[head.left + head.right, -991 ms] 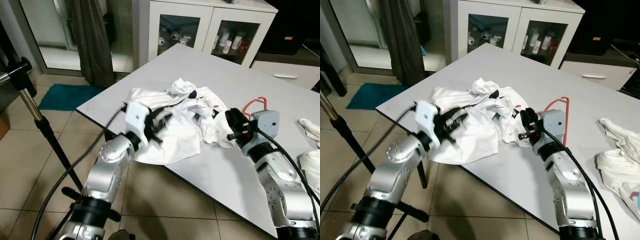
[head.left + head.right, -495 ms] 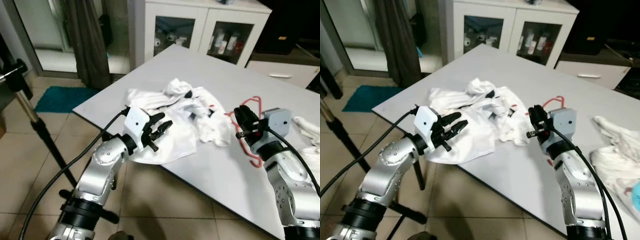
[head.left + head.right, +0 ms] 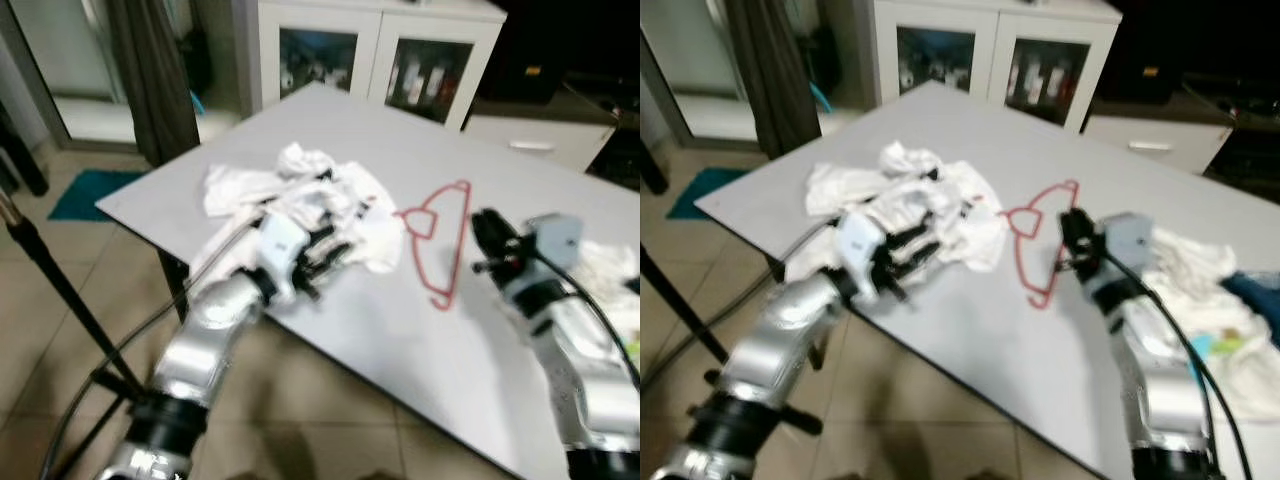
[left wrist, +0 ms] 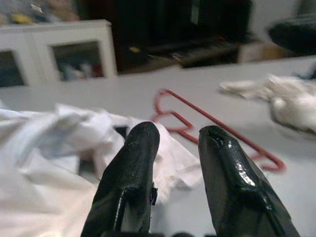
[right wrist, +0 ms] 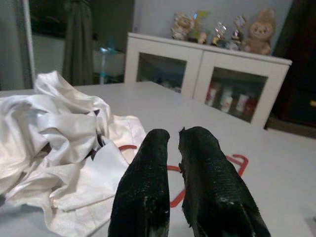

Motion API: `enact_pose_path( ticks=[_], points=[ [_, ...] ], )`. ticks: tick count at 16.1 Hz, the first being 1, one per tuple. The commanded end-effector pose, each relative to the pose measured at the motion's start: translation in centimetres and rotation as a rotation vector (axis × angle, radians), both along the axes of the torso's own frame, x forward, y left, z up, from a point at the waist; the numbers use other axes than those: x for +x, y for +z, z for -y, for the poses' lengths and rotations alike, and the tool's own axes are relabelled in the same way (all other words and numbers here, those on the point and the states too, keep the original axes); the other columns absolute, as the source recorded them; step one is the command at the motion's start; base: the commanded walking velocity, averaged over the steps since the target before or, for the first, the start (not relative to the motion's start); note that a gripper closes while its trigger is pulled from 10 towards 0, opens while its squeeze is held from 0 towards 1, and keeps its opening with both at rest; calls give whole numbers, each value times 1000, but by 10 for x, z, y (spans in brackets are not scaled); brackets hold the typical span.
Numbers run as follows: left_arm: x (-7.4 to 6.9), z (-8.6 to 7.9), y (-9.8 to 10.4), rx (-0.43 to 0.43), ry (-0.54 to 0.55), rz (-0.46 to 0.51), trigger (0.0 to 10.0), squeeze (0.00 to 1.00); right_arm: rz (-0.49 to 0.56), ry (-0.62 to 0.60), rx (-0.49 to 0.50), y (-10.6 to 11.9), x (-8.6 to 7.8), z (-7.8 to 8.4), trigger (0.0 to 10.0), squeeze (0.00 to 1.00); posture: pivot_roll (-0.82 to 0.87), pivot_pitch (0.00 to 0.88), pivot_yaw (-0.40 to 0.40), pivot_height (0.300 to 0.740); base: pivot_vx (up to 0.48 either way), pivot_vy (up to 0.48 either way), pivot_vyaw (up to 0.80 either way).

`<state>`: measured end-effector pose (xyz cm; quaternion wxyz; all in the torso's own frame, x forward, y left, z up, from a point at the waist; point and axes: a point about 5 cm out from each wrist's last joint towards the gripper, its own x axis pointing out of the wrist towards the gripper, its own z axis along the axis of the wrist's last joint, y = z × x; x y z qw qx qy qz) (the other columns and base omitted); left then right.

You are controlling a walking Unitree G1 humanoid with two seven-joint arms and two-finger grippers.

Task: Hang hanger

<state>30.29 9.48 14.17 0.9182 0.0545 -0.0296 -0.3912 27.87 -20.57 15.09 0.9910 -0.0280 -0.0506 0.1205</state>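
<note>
Grey table [image 3: 380, 340] carries a red hanger [image 3: 443, 240] lying flat between white clothes [image 3: 310, 195] and the right gripper [image 3: 487, 243], fingers nearly closed on nothing, while the left gripper [image 3: 322, 262], fingers slightly parted, hovers by the clothes.

A grey table [image 3: 380, 340] stands on a beige tiled floor [image 3: 60, 330]; behind it, a white glass-doored cabinet [image 3: 370, 50] and dark curtain [image 3: 150, 70].

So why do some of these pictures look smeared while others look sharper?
Both eye views are motion-blurred: the hanger and shirt have soft edges. In the left wrist view the gripper is fairly sharp and the cabinet behind is out of focus. The right wrist view is dim, its gripper grainy.
</note>
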Motion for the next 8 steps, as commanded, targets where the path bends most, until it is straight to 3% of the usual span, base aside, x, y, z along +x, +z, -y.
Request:
enact_pose_path(
  ticks=[1,8],
  points=[
    [-1,8,2,-1,-27,5,10000,0,15,-9,-2,4,0,4,10000,0,36,0,-40,723,0,0,0],
    [3,8,5,4,-20,19,10000,0,17,-7,-2,4,7,1,10000,0,40,0,-36,723,0,0,0]
  ],
)
